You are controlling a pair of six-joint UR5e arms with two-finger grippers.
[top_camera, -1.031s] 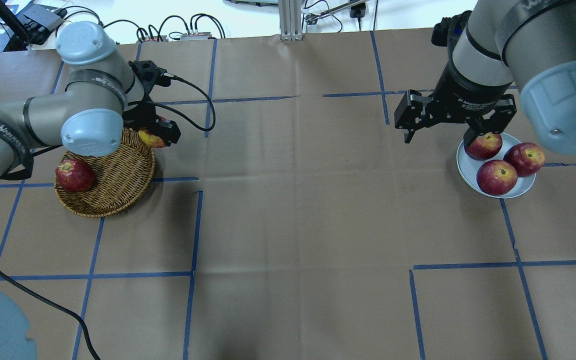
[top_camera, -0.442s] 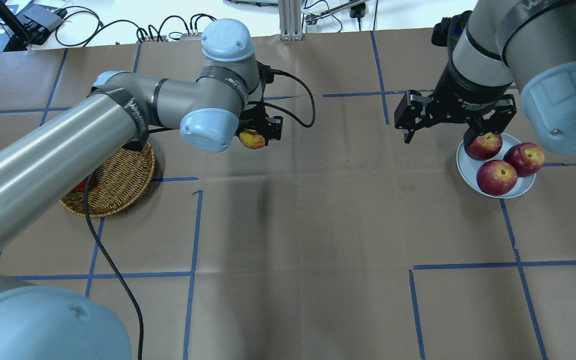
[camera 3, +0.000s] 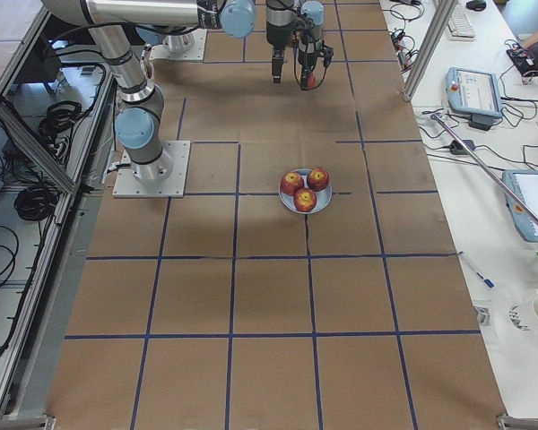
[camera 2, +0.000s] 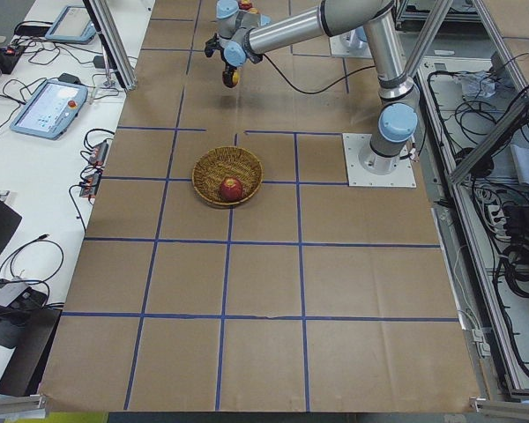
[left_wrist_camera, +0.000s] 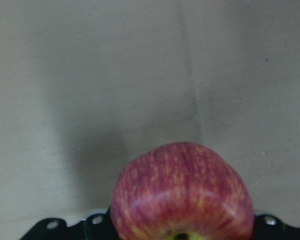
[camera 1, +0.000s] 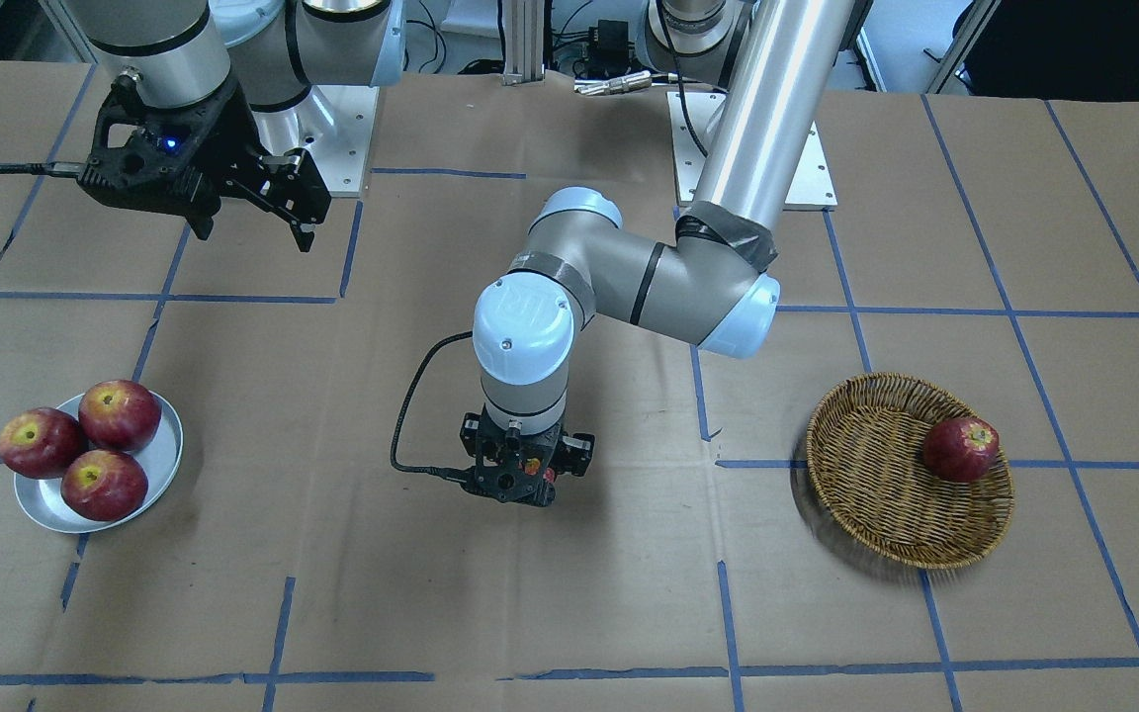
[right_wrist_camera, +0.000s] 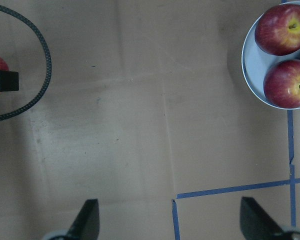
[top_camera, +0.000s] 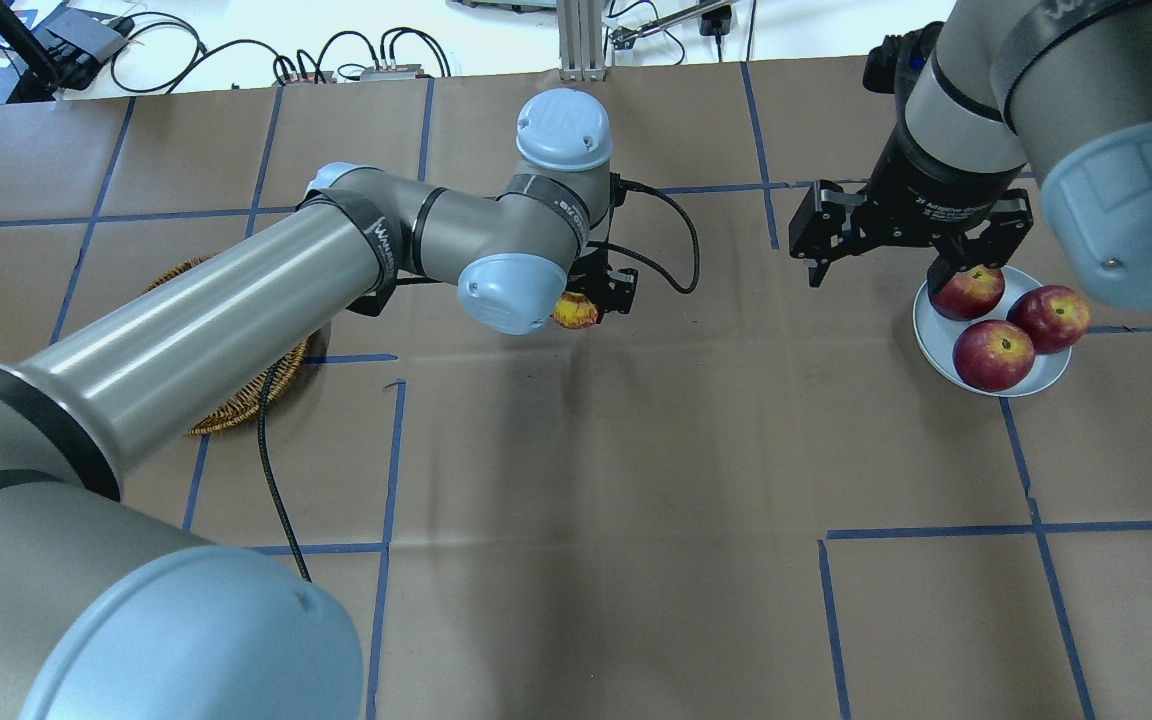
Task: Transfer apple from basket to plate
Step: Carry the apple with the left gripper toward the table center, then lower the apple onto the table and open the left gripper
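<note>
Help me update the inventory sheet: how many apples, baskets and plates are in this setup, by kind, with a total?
Apples: 5 (held apple in the left gripper, basket apple, three plate apples)
Basket: 1
Plate: 1
Total: 7

left gripper point(camera 1: 526, 477) clamps the apple point(top_camera: 576, 313), arm outstretched — right gripper point(top_camera: 881, 270) spread, hovering.
</note>
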